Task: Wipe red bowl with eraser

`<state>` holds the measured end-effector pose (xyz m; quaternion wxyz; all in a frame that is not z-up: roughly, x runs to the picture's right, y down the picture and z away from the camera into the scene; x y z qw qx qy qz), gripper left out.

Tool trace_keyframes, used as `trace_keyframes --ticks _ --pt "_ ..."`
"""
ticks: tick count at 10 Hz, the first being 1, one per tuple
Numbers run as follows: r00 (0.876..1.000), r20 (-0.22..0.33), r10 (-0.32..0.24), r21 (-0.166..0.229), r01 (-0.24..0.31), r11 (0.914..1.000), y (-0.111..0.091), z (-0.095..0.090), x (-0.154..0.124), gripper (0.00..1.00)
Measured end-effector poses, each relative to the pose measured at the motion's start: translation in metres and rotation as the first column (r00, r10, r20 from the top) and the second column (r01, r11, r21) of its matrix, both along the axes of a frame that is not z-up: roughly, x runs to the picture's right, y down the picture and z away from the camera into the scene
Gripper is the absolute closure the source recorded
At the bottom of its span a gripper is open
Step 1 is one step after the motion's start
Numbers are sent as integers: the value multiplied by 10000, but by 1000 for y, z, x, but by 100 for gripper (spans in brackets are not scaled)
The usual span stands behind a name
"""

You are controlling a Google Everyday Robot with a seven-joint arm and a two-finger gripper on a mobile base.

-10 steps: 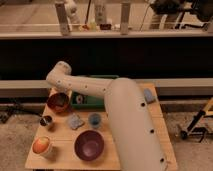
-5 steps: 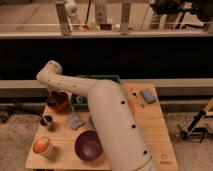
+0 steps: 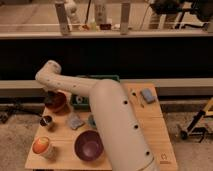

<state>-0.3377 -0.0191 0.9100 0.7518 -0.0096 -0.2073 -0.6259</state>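
Note:
The red bowl (image 3: 58,103) sits at the table's far left, small and reddish-orange with a darker inside. My white arm reaches across the table from the lower right, bends at its elbow (image 3: 48,75) and comes down over the bowl. My gripper (image 3: 51,95) is a dark shape at the bowl's left rim, touching or just above it. The eraser does not show; it may be hidden at the gripper.
A large purple bowl (image 3: 89,146) and an orange-and-white cup (image 3: 42,147) stand at the front. A small dark cup (image 3: 46,121) and a pale blue-grey pad (image 3: 75,121) lie mid-left; another pad (image 3: 147,95) lies at the right. A green tray (image 3: 102,79) is behind the arm.
The arm has swung further left and its elbow has moved left. The gripper has shifted from the bowl's right side to its left rim.

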Motion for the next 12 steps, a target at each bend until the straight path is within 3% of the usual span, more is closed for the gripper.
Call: trace_keyframes --ticks 12 --pt "10000 -68 62 -78 -63 9999 1 -3 2 100"
